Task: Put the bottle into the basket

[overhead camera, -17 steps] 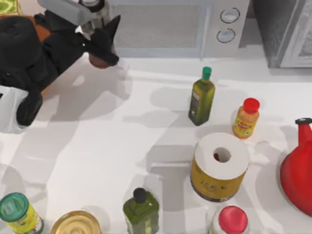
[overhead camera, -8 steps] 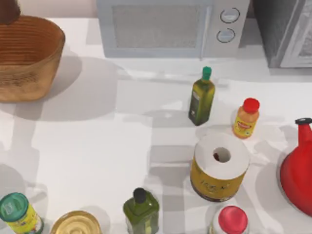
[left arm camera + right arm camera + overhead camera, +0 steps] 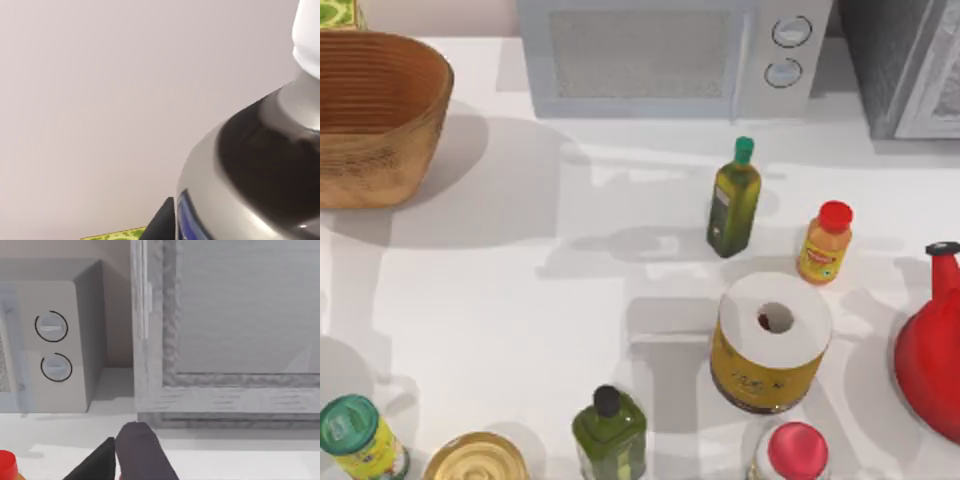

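Note:
The bottle (image 3: 260,165) looms close in the left wrist view, showing its white cap, silver shoulder and dark body against a plain wall. One dark finger (image 3: 161,222) of my left gripper shows beside it, and the gripper is shut on the bottle. The tan woven basket (image 3: 430,70) stands at the table's far left corner in the top view, and its visible part holds nothing. My right gripper (image 3: 127,457) hangs parked, facing the microwave and a grey cabinet, its fingers together.
A microwave (image 3: 660,55) lines the back. A green oil bottle (image 3: 733,200), an orange bottle (image 3: 825,243), a paper roll (image 3: 770,340) and a red jug (image 3: 930,350) crowd the right. A dark green bottle (image 3: 608,430) and cans (image 3: 355,435) sit along the front.
My left arm with the bottle hung over the basket one second ago. It has since left the top view past the far left corner, uncovering the basket.

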{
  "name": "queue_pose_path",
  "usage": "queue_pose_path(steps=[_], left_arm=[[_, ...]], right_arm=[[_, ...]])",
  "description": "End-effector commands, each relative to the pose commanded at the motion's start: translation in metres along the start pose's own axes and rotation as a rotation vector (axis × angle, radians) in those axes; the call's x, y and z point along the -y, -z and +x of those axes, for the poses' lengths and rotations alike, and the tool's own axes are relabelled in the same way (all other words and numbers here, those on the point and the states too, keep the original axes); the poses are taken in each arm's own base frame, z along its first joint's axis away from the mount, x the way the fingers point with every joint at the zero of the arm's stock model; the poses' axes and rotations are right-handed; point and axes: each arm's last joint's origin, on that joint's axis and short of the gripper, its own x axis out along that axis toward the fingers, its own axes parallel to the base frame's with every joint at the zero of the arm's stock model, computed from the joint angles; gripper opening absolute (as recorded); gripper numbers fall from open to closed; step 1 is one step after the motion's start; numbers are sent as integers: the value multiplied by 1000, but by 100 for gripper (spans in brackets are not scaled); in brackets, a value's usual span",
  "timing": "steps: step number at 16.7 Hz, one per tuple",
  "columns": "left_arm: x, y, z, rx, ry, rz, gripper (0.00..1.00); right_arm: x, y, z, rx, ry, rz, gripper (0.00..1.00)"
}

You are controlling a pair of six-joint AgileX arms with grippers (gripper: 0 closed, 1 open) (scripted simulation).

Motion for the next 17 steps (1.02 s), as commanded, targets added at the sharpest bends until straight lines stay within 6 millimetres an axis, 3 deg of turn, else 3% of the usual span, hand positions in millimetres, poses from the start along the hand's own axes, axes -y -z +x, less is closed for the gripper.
queue_pose_path(steps=[5, 17], left_arm=[[2, 0, 2, 0, 6, 2, 0], [0, 41, 51, 0, 0, 0, 0]], right_arm=[[0, 0, 0, 0, 0, 0, 100], [0, 0, 0, 0, 0, 0, 100]])
